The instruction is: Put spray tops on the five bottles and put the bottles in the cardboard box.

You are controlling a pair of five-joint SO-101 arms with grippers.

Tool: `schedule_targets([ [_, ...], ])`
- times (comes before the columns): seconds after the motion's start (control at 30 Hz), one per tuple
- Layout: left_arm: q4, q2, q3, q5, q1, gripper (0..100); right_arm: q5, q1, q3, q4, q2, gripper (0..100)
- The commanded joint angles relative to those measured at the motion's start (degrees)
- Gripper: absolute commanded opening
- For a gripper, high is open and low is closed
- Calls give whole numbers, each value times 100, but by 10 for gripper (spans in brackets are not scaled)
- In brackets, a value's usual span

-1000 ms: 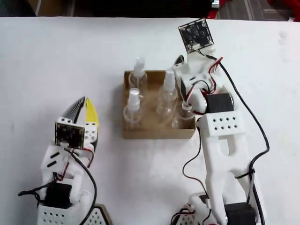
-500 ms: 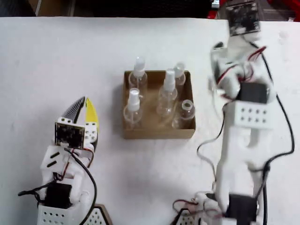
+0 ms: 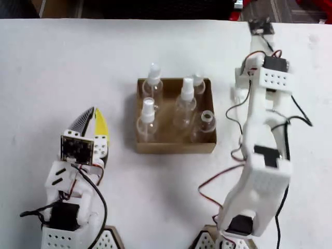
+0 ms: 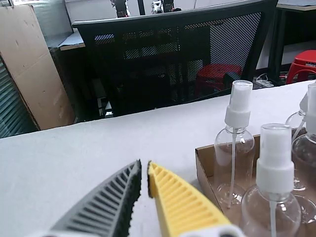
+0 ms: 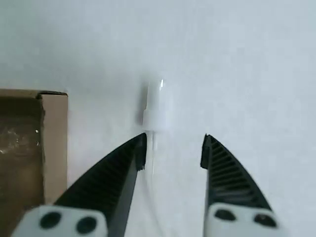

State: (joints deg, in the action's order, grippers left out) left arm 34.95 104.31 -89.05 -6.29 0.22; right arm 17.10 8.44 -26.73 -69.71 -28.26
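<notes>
The cardboard box (image 3: 175,146) sits mid-table with five clear bottles standing in it. Four carry white spray tops, such as the one at the far-left corner (image 3: 153,78) and the one in front of it (image 3: 148,115). The bottle at the near-right corner (image 3: 207,119) has a bare neck. A loose spray top (image 5: 154,109) lies on the white table just beyond my right gripper (image 5: 173,145), which is open and holds nothing. The right arm (image 3: 262,98) stretches along the box's right side. My left gripper (image 3: 95,113) (image 4: 144,172) rests shut and unloaded left of the box, with two capped bottles (image 4: 238,133) nearby.
One box corner (image 5: 49,106) stands close beside the loose spray top. The table's far edge (image 3: 155,19) runs behind the box, with a dark mesh chair (image 4: 173,54) past it. White tabletop lies open between the left arm and the box.
The right arm has drawn back from the box's right side, swung right and stretched toward the far edge. The left arm and the bottles have stayed put.
</notes>
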Motion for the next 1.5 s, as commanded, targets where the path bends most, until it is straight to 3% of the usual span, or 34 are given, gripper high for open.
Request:
schedule_targets([
  [0.0, -185, 22, 53, 35, -22, 28, 70, 31, -1301, -338, -1068, 211],
  [0.33, -185, 22, 62, 35, -22, 28, 79, -101, -3798, -822, -2818, 218],
  [0.67, -185, 22, 62, 35, -22, 28, 88, -251, -4774, -857, -3855, 187],
  [0.83, -185, 22, 62, 35, -22, 28, 404, -215, -4809, -822, -3943, 179],
  [1.03, -185, 22, 62, 35, -31, 28, 976, -127, -4809, -822, -3916, 16],
  [1.13, -185, 22, 62, 35, -31, 28, 1002, -13, -4835, -875, -3837, 31],
  [1.47, -185, 22, 97, 44, -31, 28, 1002, 110, -6426, -2703, -2756, 15],
])
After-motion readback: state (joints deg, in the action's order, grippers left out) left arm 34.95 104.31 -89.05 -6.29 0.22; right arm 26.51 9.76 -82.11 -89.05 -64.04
